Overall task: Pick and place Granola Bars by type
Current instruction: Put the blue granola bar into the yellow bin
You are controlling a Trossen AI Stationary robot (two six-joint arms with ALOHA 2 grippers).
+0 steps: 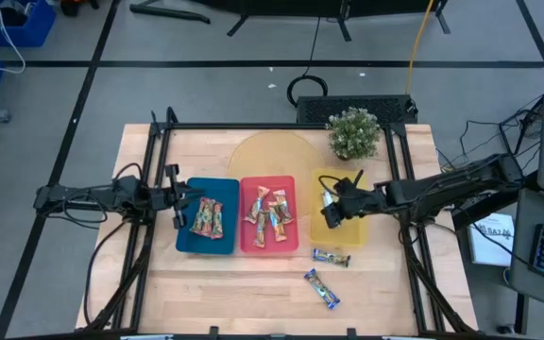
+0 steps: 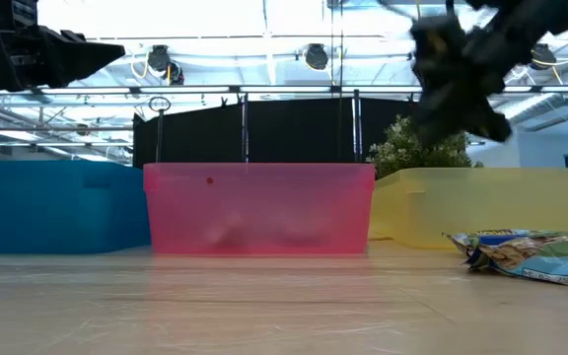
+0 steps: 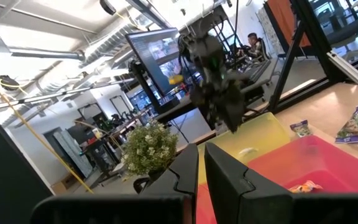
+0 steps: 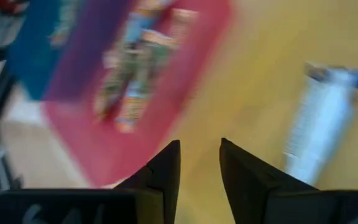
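Loose bars: two blue-silver bars (image 1: 322, 289) lie on the bare table (image 1: 253, 293) in front of the yellow tray (image 1: 321, 234); the low view cuts one (image 2: 535, 256) off at the frame edge.
Red tray (image 1: 269, 246): just beside the yellow tray, holding a cluster of orange-gold bars (image 1: 268, 213) — how many cannot be told.
Blue tray (image 1: 189, 242): on the red tray's far side from the yellow one, holding red-green bars (image 1: 207, 218), overlapping and hard to separate.
Yellow tray contents: one blue-silver bar (image 4: 321, 124) lies inside, blurred in the right wrist view and partly hidden by the gripper from above.
Right gripper (image 1: 333, 204): raised above the yellow tray, arm reaching in from the tray's outer side; fingers (image 4: 166, 165) parted a little with nothing between them — released.
Left gripper (image 1: 185, 196): at the blue tray's outer edge, arm stretched level, fingers (image 3: 185, 171) nearly together and grasping nothing.
Plant (image 1: 353, 132): behind the yellow tray.
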